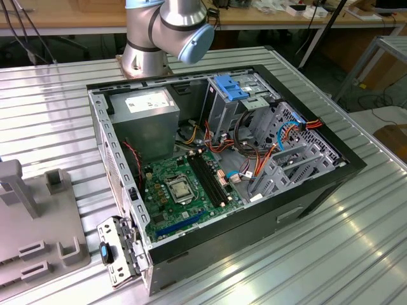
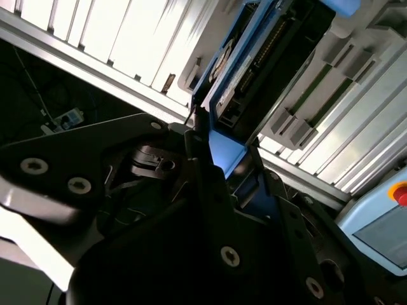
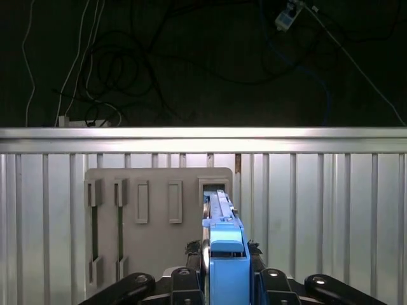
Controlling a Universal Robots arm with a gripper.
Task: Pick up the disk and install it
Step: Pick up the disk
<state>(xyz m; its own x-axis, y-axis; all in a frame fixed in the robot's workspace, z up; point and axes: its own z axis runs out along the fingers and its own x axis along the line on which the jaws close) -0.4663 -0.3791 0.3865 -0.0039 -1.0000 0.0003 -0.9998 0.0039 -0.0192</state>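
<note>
There is one arm (image 1: 168,28) working here, one open computer case (image 1: 305,190) sitting on the ribbed metal table (image 1: 51,108), one grey slotted holder (image 3: 152,184) and one disk (image 3: 219,210). In both wrist views the gripper (image 3: 224,254) is clamping its two black fingers (image 3: 194,251) on the disk's blue frame (one finger pressing on each broad side). The disk is standing on edge between them and sticking out past the fingertips. Its far end is lining up with one of the holder's slots, though I cannot tell whether it is touching the holder.
</note>
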